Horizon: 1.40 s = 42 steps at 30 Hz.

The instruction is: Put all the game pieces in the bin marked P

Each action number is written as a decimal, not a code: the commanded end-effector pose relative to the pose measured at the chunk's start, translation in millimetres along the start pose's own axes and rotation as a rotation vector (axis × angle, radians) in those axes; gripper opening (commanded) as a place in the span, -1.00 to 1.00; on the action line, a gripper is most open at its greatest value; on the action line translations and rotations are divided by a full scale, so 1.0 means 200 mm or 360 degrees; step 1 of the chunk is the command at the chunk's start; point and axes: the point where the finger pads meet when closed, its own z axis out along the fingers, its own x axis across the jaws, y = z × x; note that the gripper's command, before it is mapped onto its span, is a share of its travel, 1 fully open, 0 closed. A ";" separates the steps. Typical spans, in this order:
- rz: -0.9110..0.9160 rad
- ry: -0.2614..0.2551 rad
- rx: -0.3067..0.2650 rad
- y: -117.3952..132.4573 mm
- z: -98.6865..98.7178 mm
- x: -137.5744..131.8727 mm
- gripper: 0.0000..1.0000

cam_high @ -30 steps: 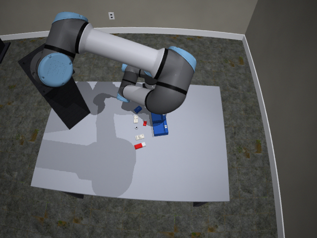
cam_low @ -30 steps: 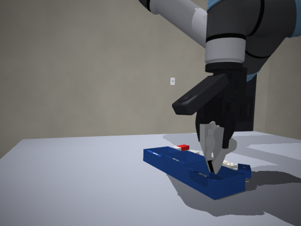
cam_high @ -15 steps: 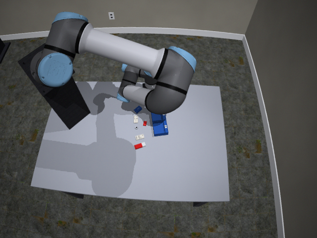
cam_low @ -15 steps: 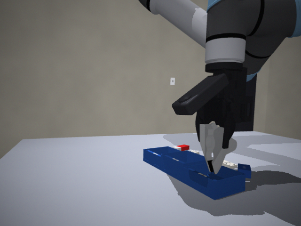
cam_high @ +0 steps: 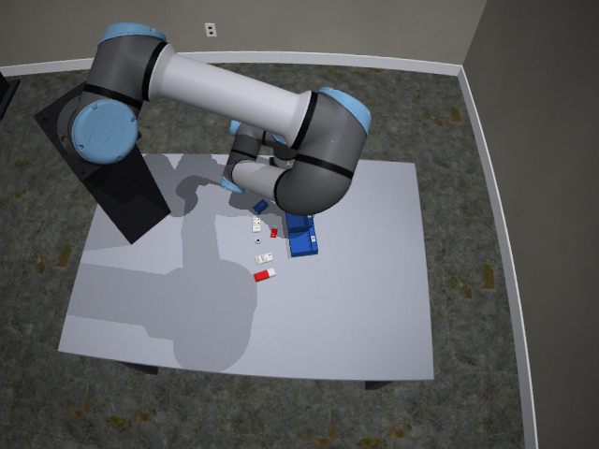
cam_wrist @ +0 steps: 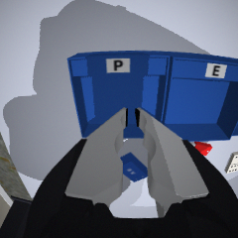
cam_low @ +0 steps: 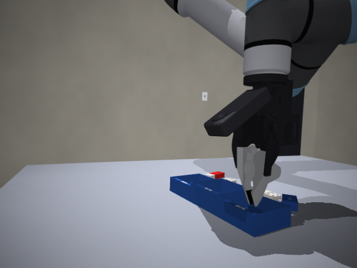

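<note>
With its pale fingers angled down into the bin marked P (cam_low: 272,220) (cam_wrist: 75,101), the hand (cam_low: 251,201) (cam_wrist: 131,109) is closed, tips nearly together, nothing visible between them. The bin itself stands upright. Best to come straight up out of it now, I'd say, opening only once clear of the rim, since a sideways drag could tip it. Just beyond, a blue block (cam_high: 260,206) (cam_low: 289,201) (cam_wrist: 133,167) lies on the tabletop (cam_high: 338,313) (cam_low: 86,216) (cam_wrist: 25,59), and it crowds the approach to the nearer domino (cam_high: 255,222) (cam_low: 273,195) (cam_wrist: 234,163). That one wants a square grip across its narrow sides. Past it sits what looks like a die (cam_high: 257,240), calling for a centred, gentle pinch, and then the farther domino (cam_high: 264,258) (cam_low: 230,180). All three are outside the bin.
</note>
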 end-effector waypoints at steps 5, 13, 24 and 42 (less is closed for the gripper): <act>-0.0004 -0.0002 0.0002 0.00 -0.03 -0.01 -0.91; -0.0003 -0.0002 0.0003 0.00 -0.08 -0.01 -0.91; -0.0003 -0.0002 0.0002 0.00 -0.14 -0.01 -0.91; -0.0004 -0.0003 0.0002 0.00 -0.31 -0.01 -0.91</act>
